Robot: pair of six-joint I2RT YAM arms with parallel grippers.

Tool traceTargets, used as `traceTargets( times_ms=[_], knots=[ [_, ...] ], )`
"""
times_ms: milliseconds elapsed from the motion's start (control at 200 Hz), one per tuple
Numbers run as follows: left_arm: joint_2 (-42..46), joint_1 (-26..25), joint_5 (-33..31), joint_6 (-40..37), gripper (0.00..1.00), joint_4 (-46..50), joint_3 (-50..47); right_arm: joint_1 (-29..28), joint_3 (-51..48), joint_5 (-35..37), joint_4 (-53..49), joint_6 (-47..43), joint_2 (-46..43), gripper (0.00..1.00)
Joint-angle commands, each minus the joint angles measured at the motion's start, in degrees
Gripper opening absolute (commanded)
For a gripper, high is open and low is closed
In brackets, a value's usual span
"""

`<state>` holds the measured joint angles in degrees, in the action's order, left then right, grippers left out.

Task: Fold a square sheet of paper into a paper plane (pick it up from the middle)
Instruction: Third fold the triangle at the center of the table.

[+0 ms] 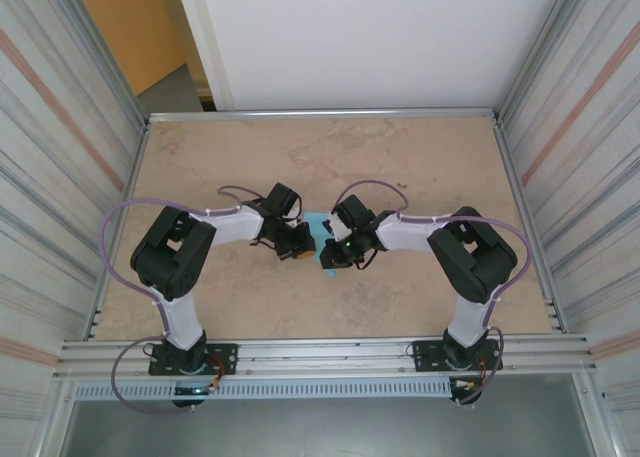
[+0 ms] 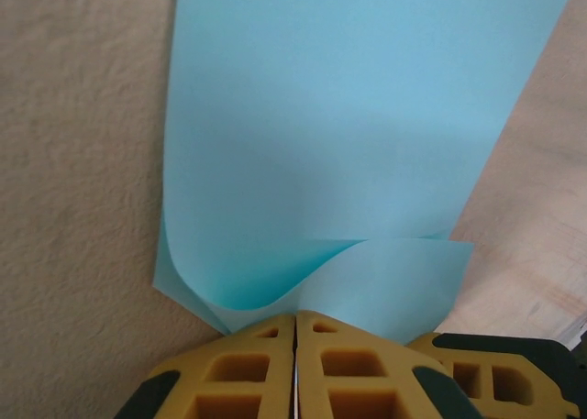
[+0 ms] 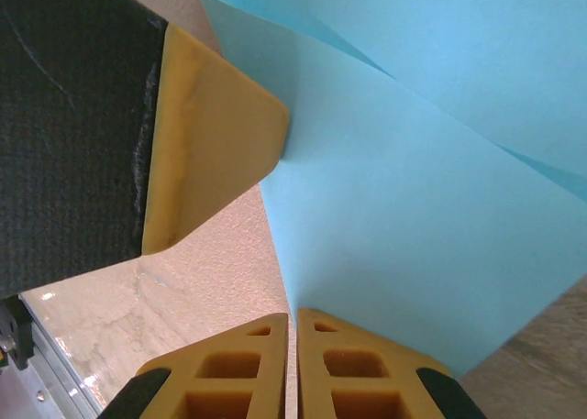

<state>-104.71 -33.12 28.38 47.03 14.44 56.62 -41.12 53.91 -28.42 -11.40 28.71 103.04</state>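
Observation:
The square sheet of paper (image 1: 318,224) is light blue and sits between the two grippers at the middle of the table. In the left wrist view the sheet (image 2: 348,116) curls up at its near edge, and my left gripper (image 2: 295,320) is shut on that edge. In the right wrist view the sheet (image 3: 413,208) rises from my right gripper (image 3: 293,316), which is slightly open at another part of its edge. From above, the left gripper (image 1: 298,245) and right gripper (image 1: 335,255) stand almost touching. A finger of the left gripper (image 3: 211,135) looms close on the right wrist's upper left.
The beige table (image 1: 400,157) is walled by corrugated metal panels on the left (image 1: 60,177) and right (image 1: 590,177). An aluminium rail (image 1: 320,352) runs along the near edge by the arm bases. The right gripper's yellow finger (image 2: 495,364) sits beside the left jaws.

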Motion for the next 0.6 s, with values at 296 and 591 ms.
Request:
traceTargets(
  times_ms=[296, 591],
  knots=[
    [-1.99, 0.43, -2.28, 0.42, 0.08, 2.62, -0.48, 0.14, 0.76, -2.58, -3.98, -2.44, -1.36, 0.12],
    [-2.44, 0.60, -2.45, 0.53, 0.08, 2.70, -0.85, -0.16, -0.28, -2.84, -5.08, -2.78, -1.34, 0.12]
  ],
)
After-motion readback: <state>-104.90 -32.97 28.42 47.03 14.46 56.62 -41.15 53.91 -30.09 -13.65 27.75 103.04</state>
